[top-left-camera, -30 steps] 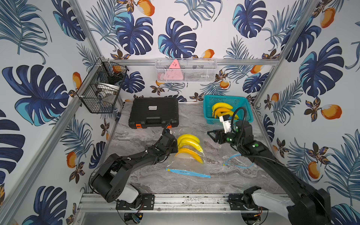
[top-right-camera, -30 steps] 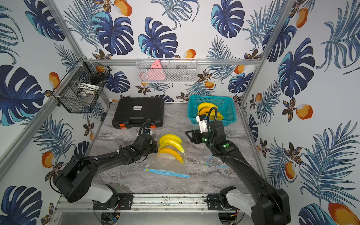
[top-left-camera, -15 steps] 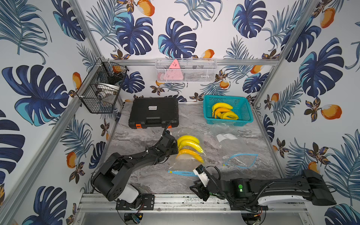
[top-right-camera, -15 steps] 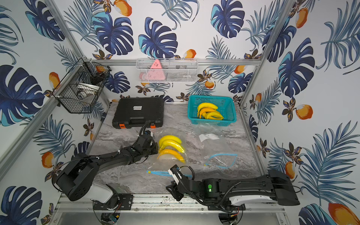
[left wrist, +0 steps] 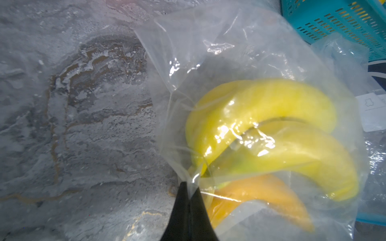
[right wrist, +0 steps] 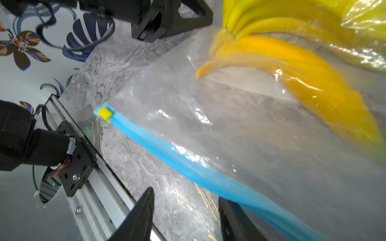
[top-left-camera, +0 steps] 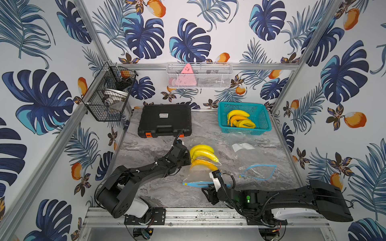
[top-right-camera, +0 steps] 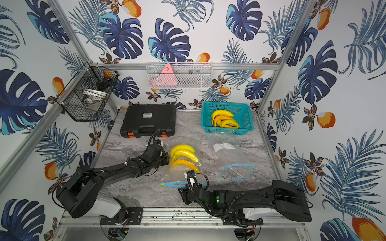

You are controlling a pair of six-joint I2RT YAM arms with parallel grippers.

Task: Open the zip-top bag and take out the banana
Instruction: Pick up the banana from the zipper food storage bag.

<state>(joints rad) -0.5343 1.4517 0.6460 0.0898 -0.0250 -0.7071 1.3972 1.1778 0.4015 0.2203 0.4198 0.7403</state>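
Observation:
A clear zip-top bag [top-left-camera: 199, 176] lies mid-table with yellow and orange bananas [top-left-camera: 203, 155] inside it. Its blue zip strip [top-left-camera: 194, 184] faces the front edge, and a yellow slider [right wrist: 104, 112] sits at the strip's left end. My left gripper [top-left-camera: 189, 158] is shut on a pinch of the bag's film [left wrist: 208, 62] right beside the bananas [left wrist: 271, 125]. My right gripper [top-left-camera: 205, 194] is low at the front, open, with bare table between its fingers. The blue zip strip [right wrist: 167, 150] crosses just in front of one finger. Whether that finger touches the strip is unclear.
A teal basket [top-left-camera: 240, 103] holding more bananas stands at the back right, and a black case [top-left-camera: 165, 120] at the back left. One empty clear bag lies to the right. Wire baskets hang on the walls. The front rail [right wrist: 100, 200] runs close to my right gripper.
My right arm has swung from the back near the teal basket down to the front edge, beside the blue zip strip. The left gripper has kept its hold on the bag.

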